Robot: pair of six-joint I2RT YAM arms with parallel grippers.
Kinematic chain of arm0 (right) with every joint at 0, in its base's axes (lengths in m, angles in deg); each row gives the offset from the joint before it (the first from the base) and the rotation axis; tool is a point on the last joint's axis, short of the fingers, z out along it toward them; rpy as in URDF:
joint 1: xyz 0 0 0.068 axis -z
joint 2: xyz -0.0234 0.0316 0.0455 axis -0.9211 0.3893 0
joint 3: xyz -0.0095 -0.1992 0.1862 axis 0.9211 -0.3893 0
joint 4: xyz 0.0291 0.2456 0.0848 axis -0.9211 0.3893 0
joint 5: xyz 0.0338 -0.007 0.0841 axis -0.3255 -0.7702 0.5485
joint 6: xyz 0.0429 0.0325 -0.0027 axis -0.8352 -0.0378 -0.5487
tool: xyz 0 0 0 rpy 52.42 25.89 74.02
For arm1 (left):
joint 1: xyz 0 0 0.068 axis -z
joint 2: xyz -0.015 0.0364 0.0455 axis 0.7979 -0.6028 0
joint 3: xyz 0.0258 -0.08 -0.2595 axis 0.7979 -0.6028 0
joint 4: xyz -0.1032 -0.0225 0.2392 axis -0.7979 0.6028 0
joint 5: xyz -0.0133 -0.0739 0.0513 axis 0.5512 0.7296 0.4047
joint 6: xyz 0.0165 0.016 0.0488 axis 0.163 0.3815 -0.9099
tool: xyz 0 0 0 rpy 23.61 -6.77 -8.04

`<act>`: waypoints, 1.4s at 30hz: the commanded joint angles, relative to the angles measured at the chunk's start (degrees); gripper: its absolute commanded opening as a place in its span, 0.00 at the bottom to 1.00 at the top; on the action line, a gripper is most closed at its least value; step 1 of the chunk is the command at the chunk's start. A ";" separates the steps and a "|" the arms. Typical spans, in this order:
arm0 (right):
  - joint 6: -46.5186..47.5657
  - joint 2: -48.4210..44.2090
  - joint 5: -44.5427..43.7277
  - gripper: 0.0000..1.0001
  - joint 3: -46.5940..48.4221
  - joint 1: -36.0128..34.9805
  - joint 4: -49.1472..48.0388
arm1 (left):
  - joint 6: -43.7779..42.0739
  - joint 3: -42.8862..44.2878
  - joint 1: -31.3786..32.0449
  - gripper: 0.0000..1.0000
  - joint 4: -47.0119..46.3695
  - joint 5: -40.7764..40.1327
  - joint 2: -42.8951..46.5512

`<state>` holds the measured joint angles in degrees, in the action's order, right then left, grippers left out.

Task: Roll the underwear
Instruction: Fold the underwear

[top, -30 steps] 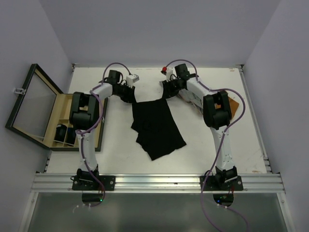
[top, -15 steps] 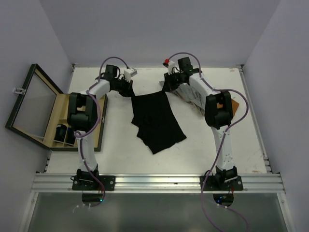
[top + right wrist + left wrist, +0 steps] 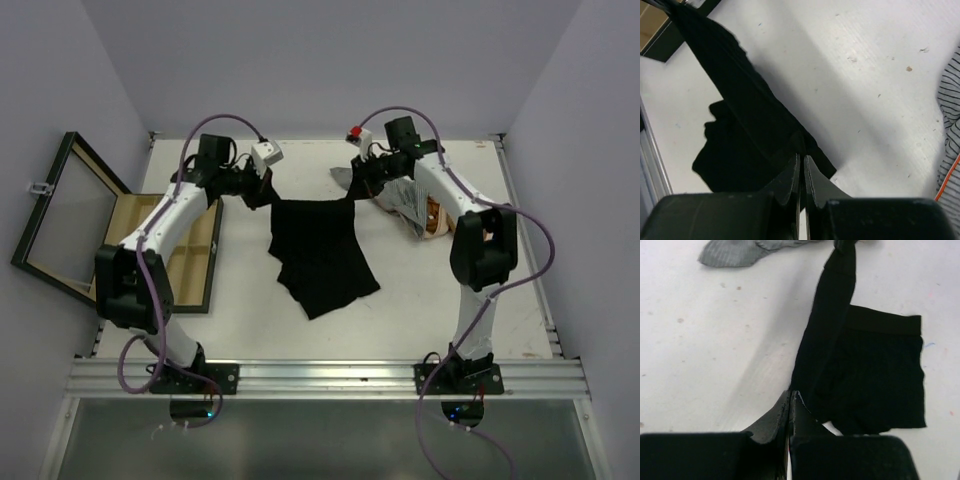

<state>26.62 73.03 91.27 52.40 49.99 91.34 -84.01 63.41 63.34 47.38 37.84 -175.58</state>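
Observation:
A black underwear is stretched between my two grippers by its far edge, and its lower part lies on the white table. My left gripper is shut on the left corner. My right gripper is shut on the right corner. In the left wrist view the pinched fingers hold the black cloth, which runs taut up to the other gripper. In the right wrist view the shut fingers grip the cloth. A grey striped garment and an orange-brown one lie under the right arm.
The compartmented wooden box stands open at the left, its glass lid leaning outward. The grey striped garment also shows in the left wrist view and at the right wrist view's edge. White walls close in the table.
Both grippers have lifted and carried the black underwear's held edge a little toward the far side. The left arm's elbow has swung out over the box, and the right arm's has moved out to the right.

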 commanded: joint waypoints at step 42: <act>-1.98 -19.82 -7.65 0.24 -43.10 -2.14 0.03 | 11.73 -15.27 23.42 0.39 -10.44 -14.30 -1.95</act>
<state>31.84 49.43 86.66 10.58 48.00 96.91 -75.15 45.33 86.67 38.63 25.07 -174.00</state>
